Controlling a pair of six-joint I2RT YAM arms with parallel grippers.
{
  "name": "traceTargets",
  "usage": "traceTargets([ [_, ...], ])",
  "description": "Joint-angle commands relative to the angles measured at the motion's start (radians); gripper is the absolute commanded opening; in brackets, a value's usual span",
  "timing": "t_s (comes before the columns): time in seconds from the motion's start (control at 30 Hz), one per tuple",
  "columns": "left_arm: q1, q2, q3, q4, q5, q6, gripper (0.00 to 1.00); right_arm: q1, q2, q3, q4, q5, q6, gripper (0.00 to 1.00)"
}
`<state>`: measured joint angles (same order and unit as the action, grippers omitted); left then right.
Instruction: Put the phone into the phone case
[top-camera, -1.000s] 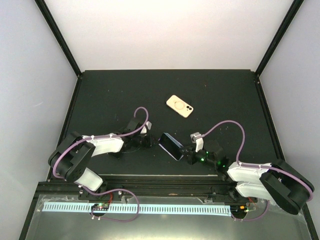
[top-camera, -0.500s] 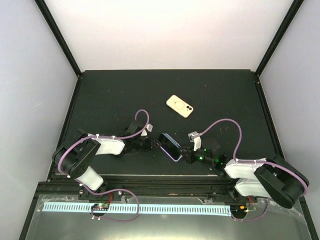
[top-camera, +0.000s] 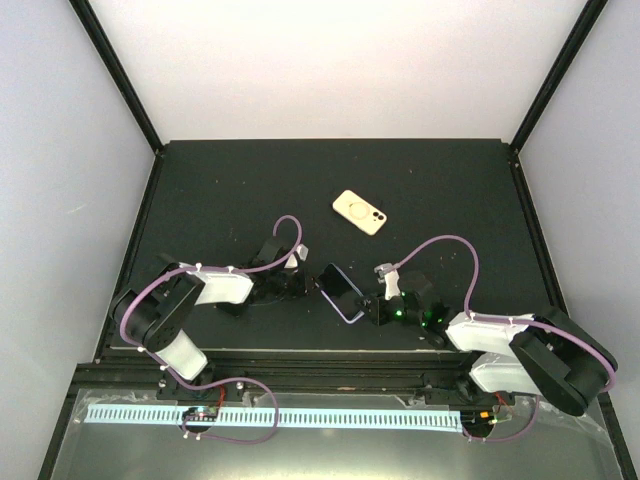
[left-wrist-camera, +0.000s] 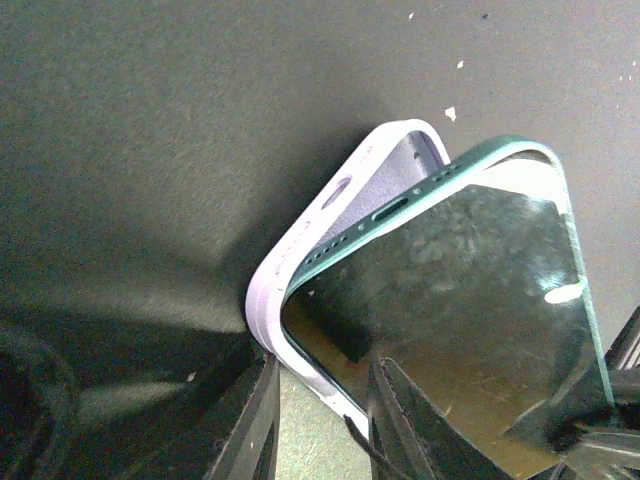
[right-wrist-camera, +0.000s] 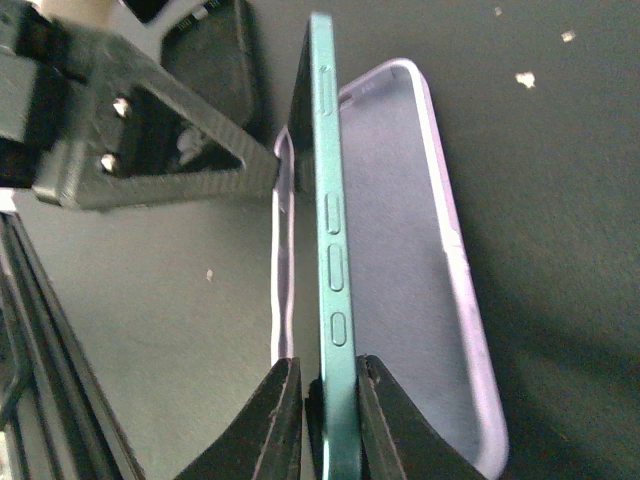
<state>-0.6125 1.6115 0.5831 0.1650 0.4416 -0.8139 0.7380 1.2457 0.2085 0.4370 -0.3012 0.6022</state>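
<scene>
The green-edged phone (right-wrist-camera: 330, 230) stands on its long edge, with its lower edge inside the lavender phone case (right-wrist-camera: 400, 230). My right gripper (right-wrist-camera: 330, 370) is shut on the phone's near end. In the left wrist view the phone (left-wrist-camera: 470, 290) leans over the case (left-wrist-camera: 300, 260), one corner tucked in. My left gripper (left-wrist-camera: 320, 375) is open at the case's long rim. In the top view the phone (top-camera: 340, 284) and case (top-camera: 347, 314) lie between the left gripper (top-camera: 303, 284) and the right gripper (top-camera: 368, 305), near the table's front.
A cream phone case with a ring (top-camera: 359, 212) lies farther back, apart from both arms. The black table (top-camera: 220, 200) is edged by black frame rails and white walls. The left gripper's finger (right-wrist-camera: 170, 150) touches the case's far rim.
</scene>
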Motion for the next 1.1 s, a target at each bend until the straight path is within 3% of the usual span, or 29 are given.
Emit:
traceTargets([
  [0.0, -0.007, 0.021, 0.052, 0.020, -0.009, 0.042, 0.26, 0.004, -0.017, 0.037, -0.190, 0.044, -0.017, 0.23],
  [0.23, -0.006, 0.028, 0.079, -0.008, -0.014, 0.066, 0.26, 0.003, -0.074, 0.062, -0.289, 0.099, -0.037, 0.29],
  [0.47, -0.007, 0.016, 0.085, -0.035, -0.027, 0.078, 0.28, 0.004, -0.180, 0.124, -0.434, 0.167, -0.086, 0.46],
  [0.6, -0.007, 0.017, 0.073, -0.030, -0.023, 0.065, 0.31, 0.003, -0.170, 0.174, -0.473, 0.197, -0.134, 0.50],
  [1.07, -0.009, 0.026, 0.004, 0.068, 0.044, 0.008, 0.38, 0.004, 0.063, 0.281, -0.421, 0.188, -0.185, 0.40],
])
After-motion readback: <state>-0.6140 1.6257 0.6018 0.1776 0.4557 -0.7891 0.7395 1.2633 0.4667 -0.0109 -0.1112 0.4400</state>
